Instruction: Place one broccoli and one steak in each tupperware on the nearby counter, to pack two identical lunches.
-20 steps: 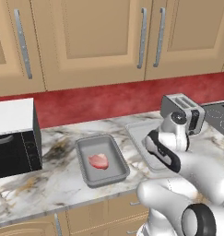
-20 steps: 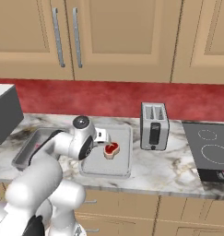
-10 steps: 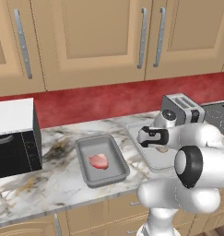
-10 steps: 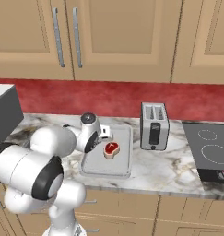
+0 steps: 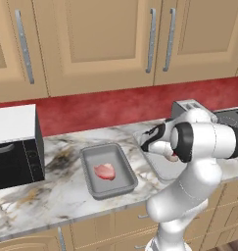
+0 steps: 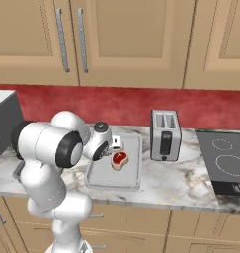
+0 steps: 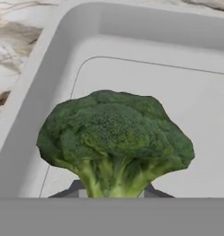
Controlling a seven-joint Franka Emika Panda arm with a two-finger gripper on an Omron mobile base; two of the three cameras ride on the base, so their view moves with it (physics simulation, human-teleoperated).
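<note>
A broccoli (image 7: 115,146) is held by its stalk in the clenched tool (image 7: 112,190), and in the hand view it hangs over the floor of the paler tupperware (image 7: 187,87), near one rounded corner. In the right base view the tool (image 6: 115,144) is seen above the far left part of that paler tray (image 6: 104,177), which lies on the counter (image 6: 180,185) just left of a silver toaster (image 6: 165,135); a red steak (image 6: 119,159) lies in the same tray, close to the tool. In the left base view the darker tupperware (image 5: 121,185) is seen to the left of the arm, with a pink steak (image 5: 104,171) lying on its floor, and a microwave (image 5: 15,146) stands at the counter's left end.
</note>
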